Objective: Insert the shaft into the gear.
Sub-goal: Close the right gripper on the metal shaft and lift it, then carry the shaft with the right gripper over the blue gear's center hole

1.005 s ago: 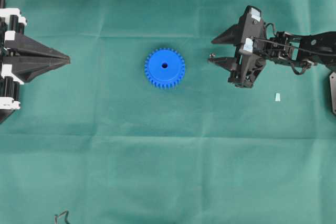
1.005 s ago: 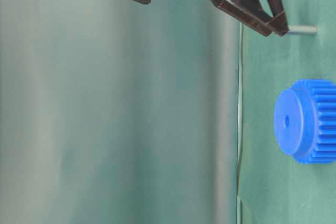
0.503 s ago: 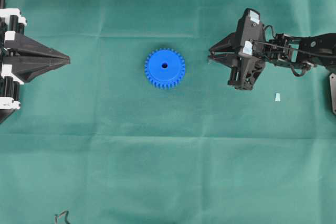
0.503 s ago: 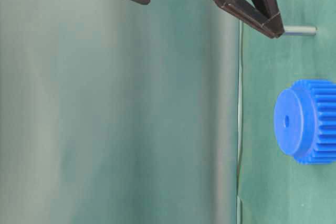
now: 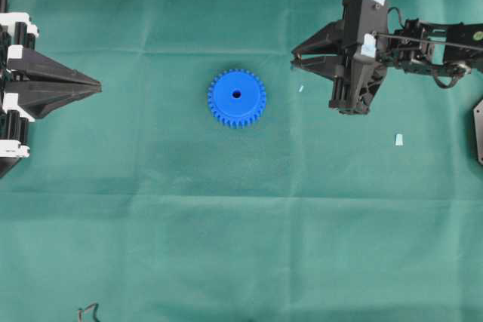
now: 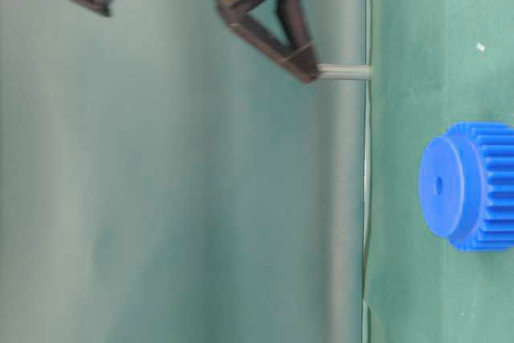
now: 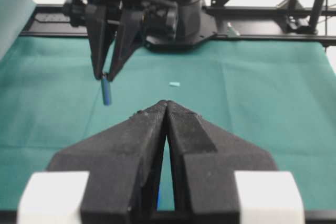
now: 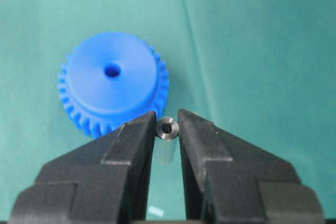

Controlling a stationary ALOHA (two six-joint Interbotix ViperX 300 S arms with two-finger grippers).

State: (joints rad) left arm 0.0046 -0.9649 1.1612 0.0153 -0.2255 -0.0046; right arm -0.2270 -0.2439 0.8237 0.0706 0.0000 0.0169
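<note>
Shaft (image 6: 345, 71) off cloth since second ago, clenched upright in right gripper (image 6: 309, 70), lifted clear of table; grasp done, carry to gear (image 6: 470, 185) next.
Overhead: right gripper (image 5: 296, 58) beside gear (image 5: 237, 98), apart.
Left wrist: left gripper (image 7: 166, 104) clenched, empty.
Right wrist: shaft (image 8: 167, 128) end-on between fingers (image 8: 134, 135), gear (image 8: 112, 81) beyond.

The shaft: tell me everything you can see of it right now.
The shaft is a thin, silvery-grey metal pin with a small recess in its shiny end face. The right gripper is shut on its upper end, a finger on each side. It hangs upright, lifted clear of the green cloth, touching nothing else. It is off to one side of the blue gear, not over the centre hole.
</note>
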